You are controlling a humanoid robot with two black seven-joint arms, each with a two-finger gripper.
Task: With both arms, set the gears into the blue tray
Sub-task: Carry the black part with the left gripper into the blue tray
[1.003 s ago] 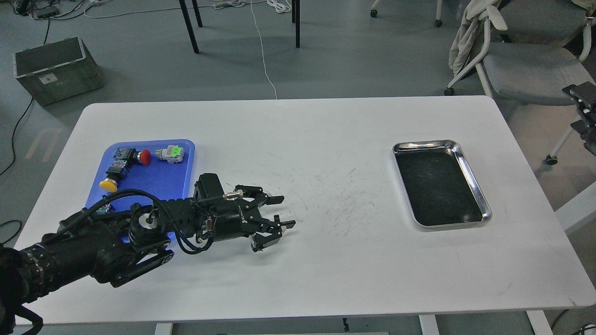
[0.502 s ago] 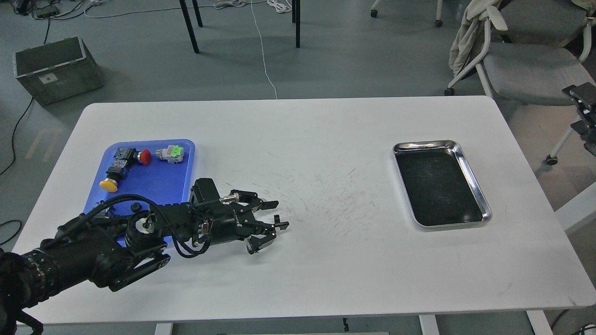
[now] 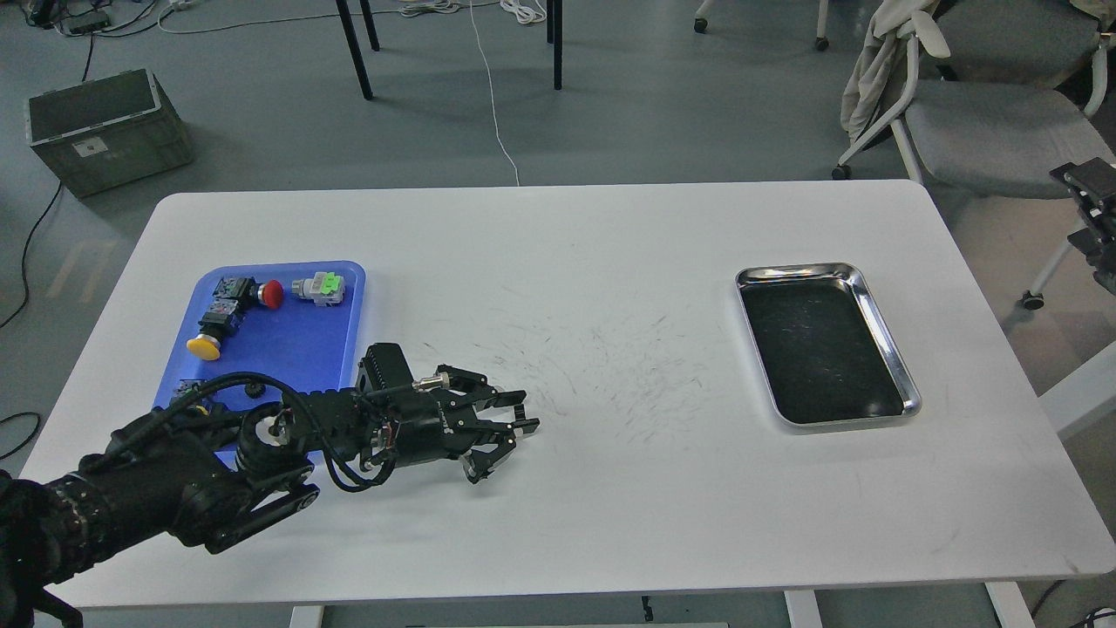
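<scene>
The blue tray lies at the table's left and holds red-capped, yellow-capped and green push buttons. A tiny black round piece, seemingly one of the gears, rests on the tray's near part beside my arm's cable; another seems to be between my left gripper's fingers. My left arm crosses the tray's near corner. Its gripper hovers over bare table just right of the tray, fingers partly closed, a small black piece, likely a gear, between them. A black jointed part at the right edge may be my right gripper; too little shows to read it.
A shiny steel tray with a dark bottom lies at the table's right, holding nothing. Faint scuff marks cover the table in the middle. Beyond the table stand a grey crate on the floor and an office chair.
My left gripper has drawn back a little toward the left and near edge, and its fingers have come somewhat closer together. The tray's contents have not moved.
</scene>
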